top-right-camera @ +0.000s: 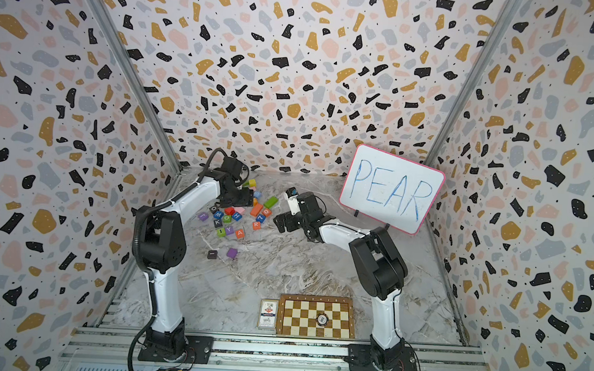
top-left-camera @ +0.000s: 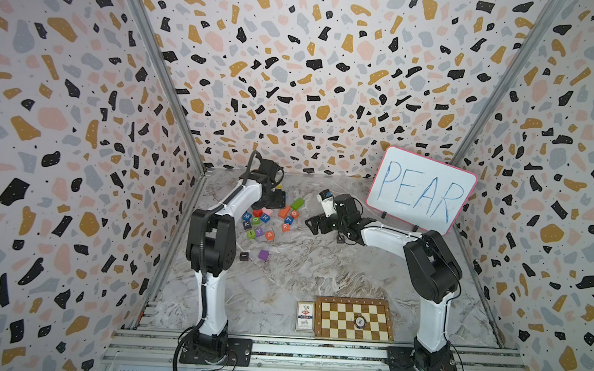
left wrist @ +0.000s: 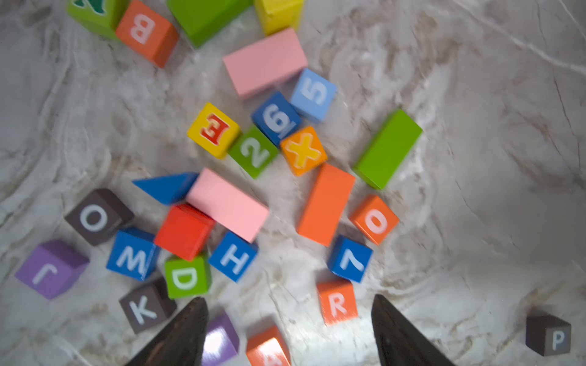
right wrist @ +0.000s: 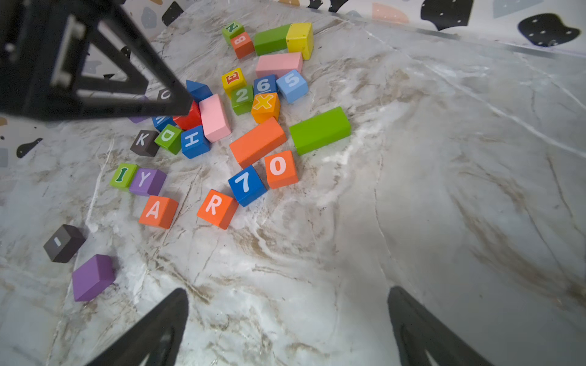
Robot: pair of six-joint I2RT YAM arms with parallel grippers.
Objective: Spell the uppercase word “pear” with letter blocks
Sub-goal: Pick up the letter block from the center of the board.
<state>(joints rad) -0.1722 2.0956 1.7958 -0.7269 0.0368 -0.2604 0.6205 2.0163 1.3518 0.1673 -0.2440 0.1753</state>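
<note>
Whiteboard [top-left-camera: 422, 190], right of centre in top view, reads PEAR. 4 cubes look light, rigid, slick-painted; pinch 2 opposite flat faces. P [top-left-camera: 244, 256] alone right of heap, under right gripper. A [top-left-camera: 269, 235], R [top-left-camera: 285, 227] at heap's lower edge, sides free. E [left wrist: 214, 130] crowded, touching 2 block [left wrist: 253, 152]. Left gripper [left wrist: 289, 302] jaws spread, empty. Right gripper [right wrist: 288, 291] jaws fully spread, empty.

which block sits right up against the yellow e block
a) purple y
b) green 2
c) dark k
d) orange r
b: in the left wrist view the green 2 block sits edge to edge with the yellow E block, and the right wrist view shows the same pair together.
</note>
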